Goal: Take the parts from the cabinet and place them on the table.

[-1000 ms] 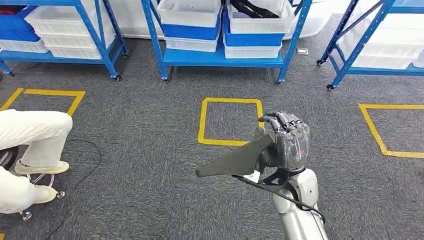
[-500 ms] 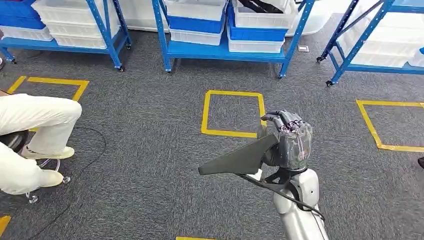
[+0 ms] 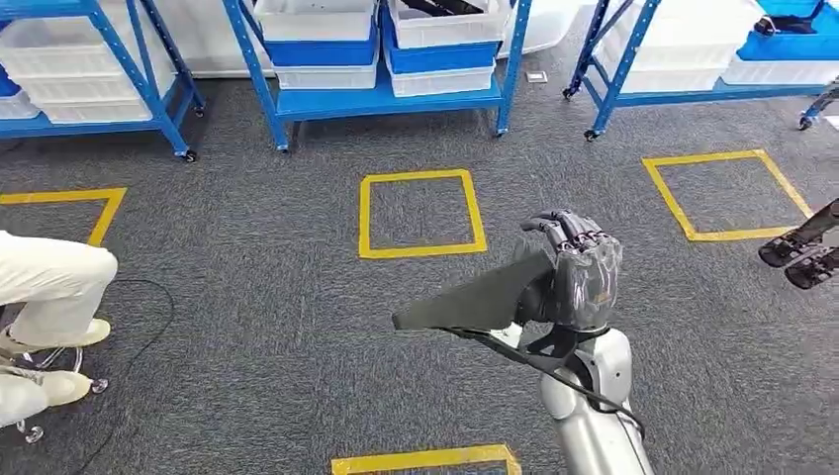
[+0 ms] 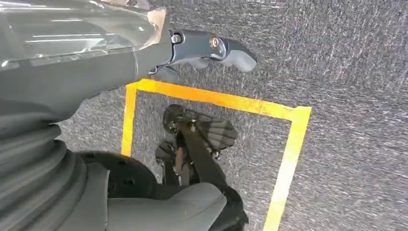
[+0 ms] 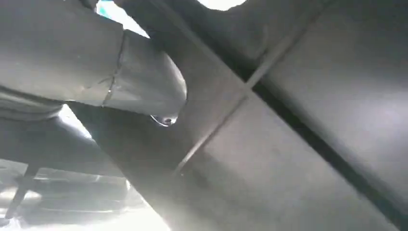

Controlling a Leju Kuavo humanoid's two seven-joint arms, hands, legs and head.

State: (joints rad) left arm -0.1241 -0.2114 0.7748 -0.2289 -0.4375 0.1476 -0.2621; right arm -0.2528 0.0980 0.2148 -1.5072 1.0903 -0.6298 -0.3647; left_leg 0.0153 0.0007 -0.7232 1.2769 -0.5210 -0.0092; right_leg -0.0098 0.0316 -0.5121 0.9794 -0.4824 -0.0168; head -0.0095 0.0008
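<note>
Right hand [image 3: 579,275]: my fingers are curled closed around one end of a flat, dark grey part [image 3: 475,299], which I hold out in front of my body above the floor. The part is a long tapering panel; its broad end sits in my grip and its narrow end points toward my left, slightly lower. A thin black cable [image 3: 534,361] loops beneath my wrist and down along my silver right forearm [image 3: 592,416]. In my right wrist view the same part [image 5: 298,144] lies close to the lens, its dark surface crossed by raised ribs, with my grey thumb [image 5: 144,86] resting against it.

Left hand [image 4: 211,48]: my left wrist view looks down at the grey carpet [image 4: 346,57]; my thumb and part of the palm are visible with nothing between them, but I cannot tell how the other fingers lie.

Floor: grey carpet marked with yellow tape squares; one square [image 3: 420,214] lies ahead of the held part, another [image 3: 727,195] farther to my right, and a strip of tape [image 3: 425,460] is near my feet.

Background: blue metal shelving [image 3: 381,99] carries white and blue bins [image 3: 440,30]. At my far left, a seated person's light trouser leg [image 3: 49,282] and shoe are visible beside a wheeled stool base [image 3: 40,366].
</note>
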